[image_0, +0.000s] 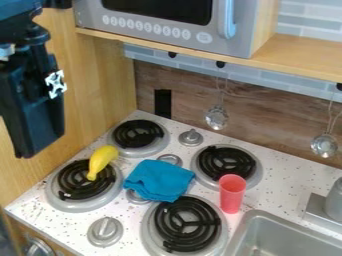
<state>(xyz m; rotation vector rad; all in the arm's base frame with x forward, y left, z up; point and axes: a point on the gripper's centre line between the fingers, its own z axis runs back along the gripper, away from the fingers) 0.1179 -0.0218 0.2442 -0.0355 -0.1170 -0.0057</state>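
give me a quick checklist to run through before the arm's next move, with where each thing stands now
1. Gripper raised above the stovetop: ok
2. Gap between gripper and wood panel: cannot tell, depth unclear from this view
3. Banana in plain sight: ok, lies partly over the left burner
4. Knobs uncovered: not ok, the cloth hides parts of two
5. Cup upright: ok, near the sink
6. Whole sink visible: not ok, cut off by the view's edge

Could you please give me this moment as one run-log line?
End effector: upper left, apart from toy banana | toy banana: on leftmost burner | blue cloth: mid-stovetop | red cup: upright, near sink
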